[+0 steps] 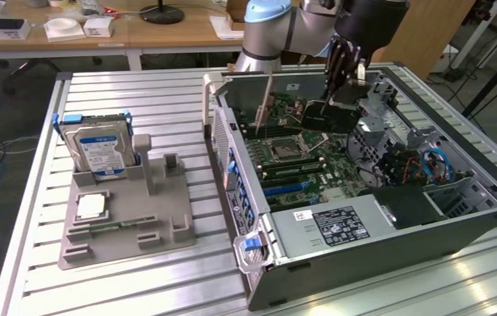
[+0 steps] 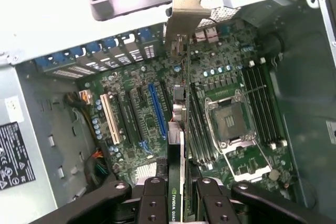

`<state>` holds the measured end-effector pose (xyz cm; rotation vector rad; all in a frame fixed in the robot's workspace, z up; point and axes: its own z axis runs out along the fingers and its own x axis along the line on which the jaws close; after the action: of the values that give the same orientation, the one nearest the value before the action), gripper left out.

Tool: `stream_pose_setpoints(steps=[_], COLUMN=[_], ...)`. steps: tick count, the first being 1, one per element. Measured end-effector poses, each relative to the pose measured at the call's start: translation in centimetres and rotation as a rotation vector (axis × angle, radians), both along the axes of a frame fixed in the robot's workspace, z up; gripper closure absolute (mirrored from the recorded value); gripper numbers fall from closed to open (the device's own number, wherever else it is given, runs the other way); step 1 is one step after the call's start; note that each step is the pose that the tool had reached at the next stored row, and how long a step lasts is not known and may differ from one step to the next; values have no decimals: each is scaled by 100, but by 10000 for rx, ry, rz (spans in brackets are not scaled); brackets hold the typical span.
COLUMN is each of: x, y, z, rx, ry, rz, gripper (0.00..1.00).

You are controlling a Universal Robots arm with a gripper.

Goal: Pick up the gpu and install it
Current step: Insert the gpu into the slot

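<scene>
The gpu (image 1: 327, 120), a thin black card, hangs inside the open computer case (image 1: 239, 197) above the motherboard (image 1: 305, 168). My gripper (image 1: 343, 91) comes down from above and is shut on the card's upper edge. In the wrist view the gpu (image 2: 182, 145) appears edge-on between my gripper's (image 2: 181, 209) black fingers (image 2: 152, 205). Its silvery bracket (image 2: 186, 11) points toward the case's rear wall. Below the card lie the expansion slots, among them a blue slot (image 2: 157, 109), and the card is clear of them.
To the exterior view's left of the case, a grey fixture (image 1: 125, 220) carries a boxy hard drive (image 1: 99, 148) and a square processor chip (image 1: 92, 207). The power supply (image 1: 332, 224), drive cage and cables (image 1: 428, 164) crowd the case. The empty processor socket (image 2: 231, 124) sits beside the card.
</scene>
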<state>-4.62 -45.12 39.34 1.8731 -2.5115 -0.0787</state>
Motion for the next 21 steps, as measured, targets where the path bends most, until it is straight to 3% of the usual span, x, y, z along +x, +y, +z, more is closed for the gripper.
stream_pose_setpoints(steps=[11,21], x=[9,8], y=[-3,-15], z=[-3,-2], rx=[1,1], ry=[0,1], rz=[1052,1277], gripper=[74,74])
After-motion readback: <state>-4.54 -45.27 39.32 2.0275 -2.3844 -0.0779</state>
